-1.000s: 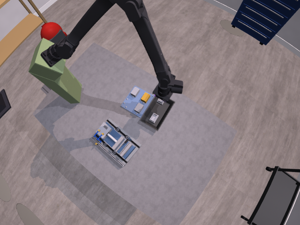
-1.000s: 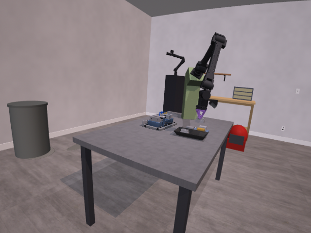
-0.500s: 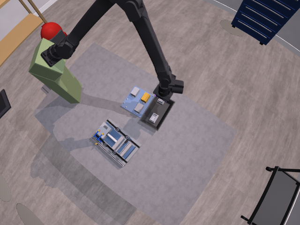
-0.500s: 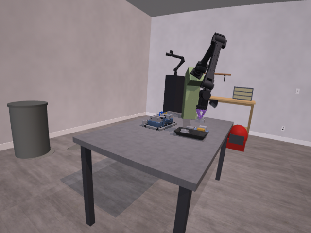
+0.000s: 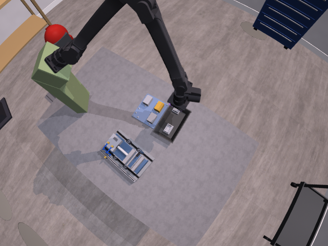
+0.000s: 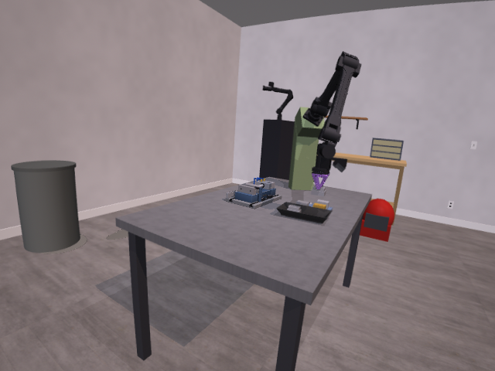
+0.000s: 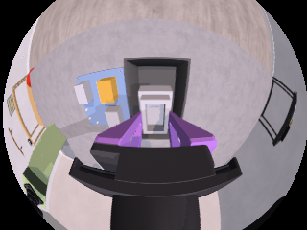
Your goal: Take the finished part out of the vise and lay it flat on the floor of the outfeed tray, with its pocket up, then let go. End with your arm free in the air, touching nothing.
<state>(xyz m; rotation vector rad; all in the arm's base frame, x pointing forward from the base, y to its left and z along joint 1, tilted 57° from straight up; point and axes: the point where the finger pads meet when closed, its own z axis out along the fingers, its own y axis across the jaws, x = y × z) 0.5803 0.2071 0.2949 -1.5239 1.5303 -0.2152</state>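
Observation:
My gripper hangs over the far end of the dark outfeed tray and is shut on a grey finished part, held above the tray floor. In the wrist view the part sits between the purple fingers with its pocket face towards the camera, and the tray lies below it. In the side view the gripper is a short way above the tray. The blue and grey vise stands apart on the table with no part between its jaws.
Another grey part with a pocket lies flat in the near half of the tray. A light blue plate beside the tray carries two grey blocks and an orange block. A green machine housing stands at the table's far left.

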